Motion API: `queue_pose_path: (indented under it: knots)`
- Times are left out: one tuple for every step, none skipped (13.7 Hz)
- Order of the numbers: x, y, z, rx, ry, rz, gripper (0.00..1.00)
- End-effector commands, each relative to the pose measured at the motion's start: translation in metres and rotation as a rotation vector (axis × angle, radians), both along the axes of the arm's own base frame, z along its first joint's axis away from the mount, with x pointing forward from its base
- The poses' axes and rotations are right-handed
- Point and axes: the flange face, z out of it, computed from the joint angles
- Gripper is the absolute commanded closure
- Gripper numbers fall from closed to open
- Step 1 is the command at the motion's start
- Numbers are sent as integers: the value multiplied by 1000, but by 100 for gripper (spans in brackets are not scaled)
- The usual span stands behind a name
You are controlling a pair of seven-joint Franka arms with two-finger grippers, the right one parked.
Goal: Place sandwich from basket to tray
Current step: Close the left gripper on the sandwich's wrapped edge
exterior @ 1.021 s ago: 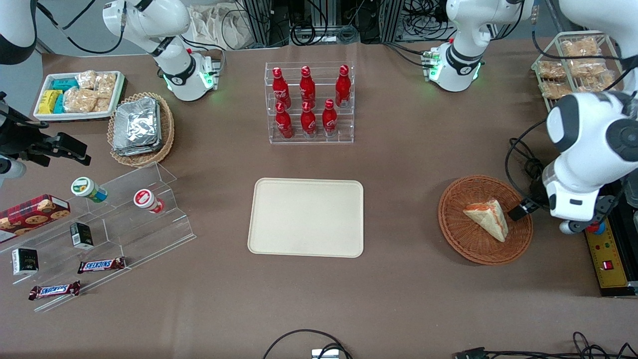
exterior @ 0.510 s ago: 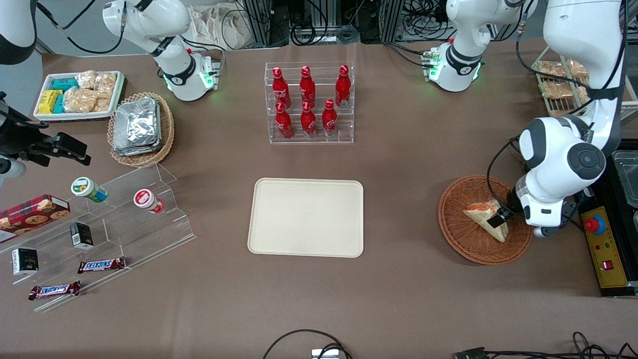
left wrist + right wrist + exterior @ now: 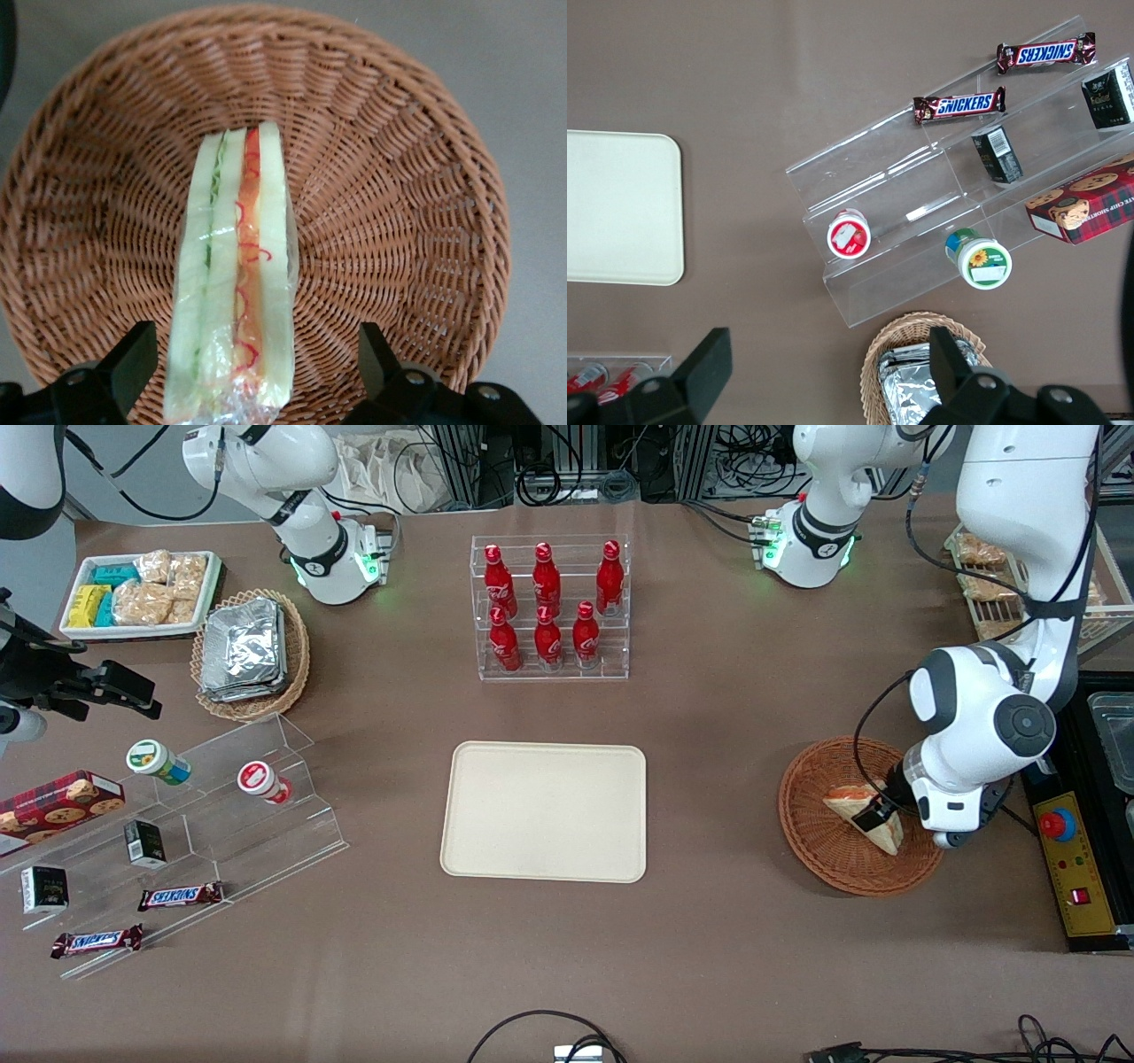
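I see my claw (image 3: 244, 390) low over the sandwich (image 3: 235, 283) in the basket (image 3: 416, 221), its fingers (image 3: 133, 363) wide apart, one on each side.

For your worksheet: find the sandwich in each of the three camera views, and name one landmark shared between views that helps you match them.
Front view: the sandwich lies in the reddish-brown basket, toward the working arm's end of the table, with the open pincer over it.
Left wrist view: the sandwich stands on edge in the basket, between the pincer's fingers.
Right wrist view: not in it.
Shared landmark: the basket's woven rim.
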Motion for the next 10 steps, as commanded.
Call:
queue_pose_path:
  knots:
    - [0,-5,-7,-13,-11,16,9]
    - [1,-5,-5,-14,-10,8,28]
    - [0,-5,-6,-14,-2,8,49]
    - [-1,-5,-7,-14,1,7,67]
    - [-1,-5,-8,-14,5,6,80]
    - [-1,-5,-5,-15,10,5,98]
    - [-2,-6,-2,-15,22,-3,100]
    - [-4,-6,3,-9,38,-24,100]
    - [-5,-7,18,-15,40,-74,100]
    - [-4,-9,41,-20,26,-128,100]
